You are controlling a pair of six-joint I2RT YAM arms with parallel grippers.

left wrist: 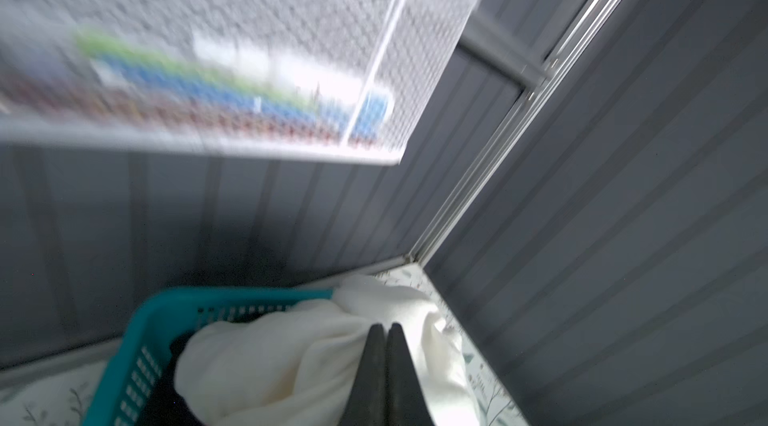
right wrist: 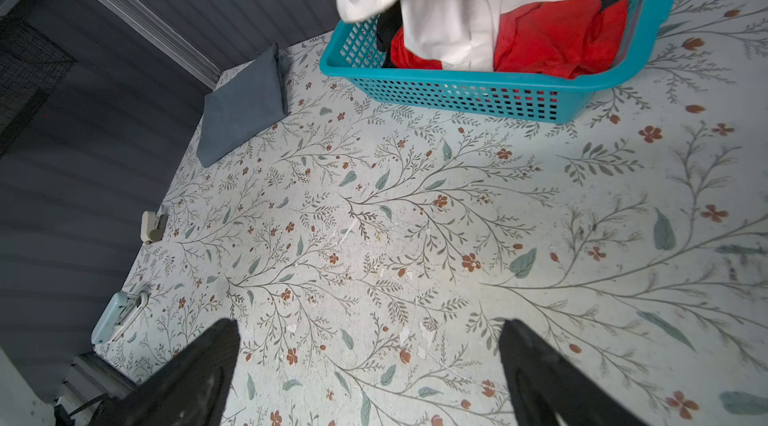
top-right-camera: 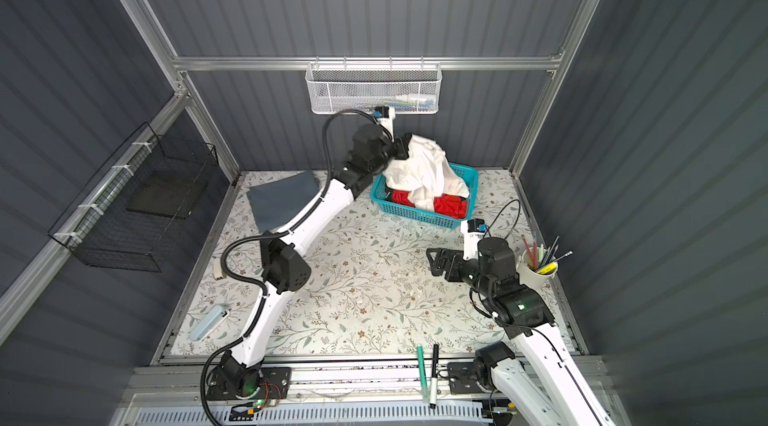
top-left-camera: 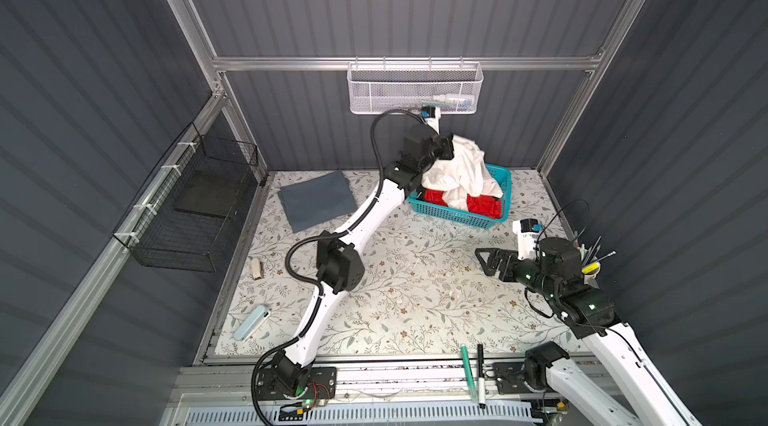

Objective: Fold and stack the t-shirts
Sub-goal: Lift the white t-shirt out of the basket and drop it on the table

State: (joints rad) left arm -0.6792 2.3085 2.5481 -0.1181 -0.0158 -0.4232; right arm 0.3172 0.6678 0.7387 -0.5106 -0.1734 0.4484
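Off-white t-shirt point(top-left-camera: 465, 170) pinched between the closed jaws of the left gripper point(left wrist: 384, 328), bunched and hanging into the teal basket point(top-left-camera: 457, 218), red t-shirt point(top-left-camera: 482, 206) and black t-shirt point(right wrist: 388, 29) beneath it inside, slate-grey t-shirt point(top-left-camera: 316, 199) folded flat on the floral covering point(top-left-camera: 415, 287) at far left, right gripper point(right wrist: 370, 326) spread wide, empty.

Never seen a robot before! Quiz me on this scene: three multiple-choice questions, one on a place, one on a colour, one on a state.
1. Where on the table is the folded grey t-shirt? A near right corner; B far left corner; C centre.
2. What colour does the left gripper hold? A off-white; B red; C black.
3. The right gripper is: A shut on a t-shirt; B shut, empty; C open, empty.
Answers: B, it lies flat by the far left corner. A, the off-white t-shirt is pinched in its shut jaws. C, its jaws stand wide apart above bare table.
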